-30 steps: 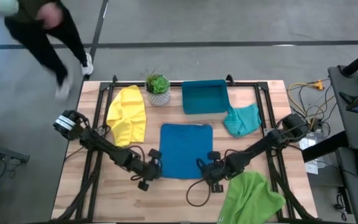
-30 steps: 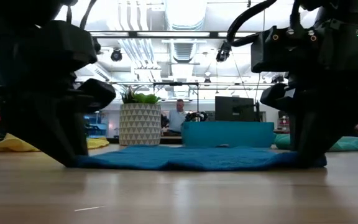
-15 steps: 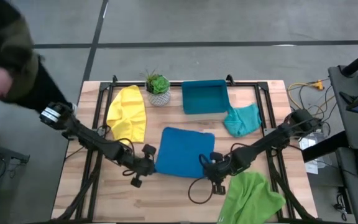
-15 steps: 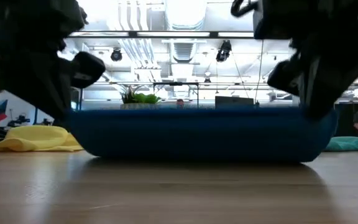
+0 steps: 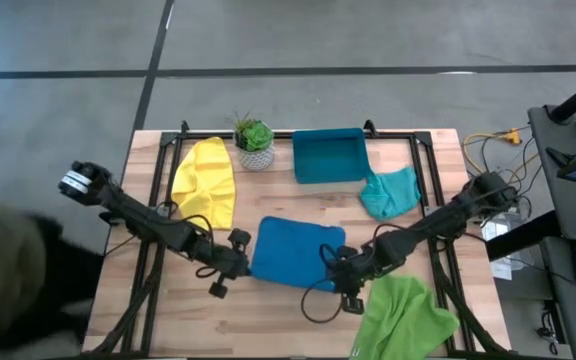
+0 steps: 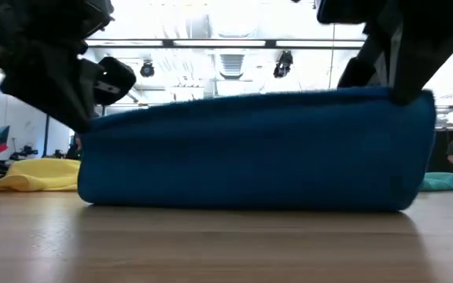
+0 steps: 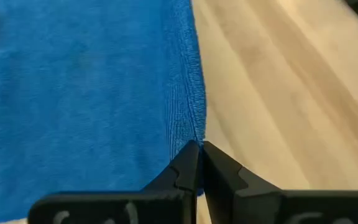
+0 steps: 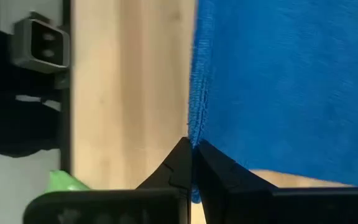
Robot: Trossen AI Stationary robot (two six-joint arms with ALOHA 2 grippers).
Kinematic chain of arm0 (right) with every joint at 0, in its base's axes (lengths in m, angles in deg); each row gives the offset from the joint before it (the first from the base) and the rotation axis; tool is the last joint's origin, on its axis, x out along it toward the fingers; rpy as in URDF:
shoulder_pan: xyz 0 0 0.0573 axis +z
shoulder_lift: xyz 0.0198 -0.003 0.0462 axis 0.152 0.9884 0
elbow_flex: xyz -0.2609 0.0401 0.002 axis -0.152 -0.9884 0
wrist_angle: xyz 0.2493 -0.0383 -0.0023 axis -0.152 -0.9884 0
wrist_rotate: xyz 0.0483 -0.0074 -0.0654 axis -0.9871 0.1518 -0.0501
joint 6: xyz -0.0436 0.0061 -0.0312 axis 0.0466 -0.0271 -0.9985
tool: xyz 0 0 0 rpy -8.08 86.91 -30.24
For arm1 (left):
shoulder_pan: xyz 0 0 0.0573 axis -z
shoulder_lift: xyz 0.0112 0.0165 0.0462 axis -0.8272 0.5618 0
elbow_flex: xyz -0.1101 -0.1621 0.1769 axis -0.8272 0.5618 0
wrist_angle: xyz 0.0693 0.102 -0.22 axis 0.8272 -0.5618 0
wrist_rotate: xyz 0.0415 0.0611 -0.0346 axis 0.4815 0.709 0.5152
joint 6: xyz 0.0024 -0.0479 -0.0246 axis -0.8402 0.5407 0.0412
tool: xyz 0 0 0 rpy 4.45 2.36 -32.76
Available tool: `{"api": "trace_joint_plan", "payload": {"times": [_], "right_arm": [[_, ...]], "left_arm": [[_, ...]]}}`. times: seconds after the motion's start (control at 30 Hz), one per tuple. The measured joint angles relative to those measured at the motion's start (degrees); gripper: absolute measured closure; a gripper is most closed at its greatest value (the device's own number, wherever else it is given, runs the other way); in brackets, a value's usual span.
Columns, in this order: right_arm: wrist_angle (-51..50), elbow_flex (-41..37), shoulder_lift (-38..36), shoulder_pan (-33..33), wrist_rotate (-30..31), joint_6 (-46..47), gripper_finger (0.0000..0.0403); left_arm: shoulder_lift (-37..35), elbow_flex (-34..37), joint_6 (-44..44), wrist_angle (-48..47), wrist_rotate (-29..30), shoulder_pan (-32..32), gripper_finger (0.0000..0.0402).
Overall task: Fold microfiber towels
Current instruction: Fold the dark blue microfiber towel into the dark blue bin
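Observation:
The blue towel (image 5: 296,250) lies at the table's middle, its near edge (image 6: 250,98) raised and its far part on the wood. My left gripper (image 5: 236,262) is shut on its near left corner, my right gripper (image 5: 340,272) on its near right corner. The yellow towel (image 5: 206,185) lies crumpled at the far left, the teal towel (image 5: 390,192) at the far right beside the tray, the light green towel (image 5: 400,315) at the near right edge. My left gripper pinches the blue towel's near left corner (image 7: 188,138) between its two fingers, on the hemmed edge. The corner is lifted off the table; the cloth runs away from the fingers. My right gripper pinches the near right corner (image 8: 195,138) between its two fingers, on the hemmed edge. The corner is lifted, and the near edge spans level between both grippers.
A rigid teal-blue tray (image 5: 329,155) and a potted plant (image 5: 254,140) stand at the far edge. A dark cable (image 5: 318,305) loops on the wood near my right gripper. A person's dark shape (image 5: 8,280) shows left of the table.
Both grippers have risen with the blue towel's near corners. The near edge has lifted off the wood, and the towel's far part has stayed on the table.

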Motion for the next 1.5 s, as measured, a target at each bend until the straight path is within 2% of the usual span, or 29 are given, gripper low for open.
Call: {"api": "trace_joint_plan", "payload": {"times": [0.37, 0.83, 1.07, 1.23, 1.5], "right_arm": [[-4.70, -1.87, -1.34, -5.20, 0.11, -4.29, 0.0394], [-9.46, -2.74, -2.34, -15.30, -0.02, -13.85, 0.0394], [-9.73, -4.10, -2.34, -19.41, -0.02, -15.09, 0.0394], [-9.69, -5.19, -2.34, -21.02, -0.02, -15.06, 0.0394], [-9.58, -6.29, -1.94, -22.45, 0.34, -13.80, 0.0392]], "left_arm": [[-0.15, 0.11, -1.95, 0.18, 0.52, -9.33, 0.0402], [-0.15, 0.11, -4.13, 0.32, 0.68, -19.35, 0.0402], [1.12, 0.74, -4.17, 2.05, 0.63, -21.61, 0.0401], [5.24, 0.51, -4.21, 6.31, 0.43, -21.65, 0.0401], [10.03, 0.06, -3.81, 6.89, 4.71, -22.44, 0.0401]]}}
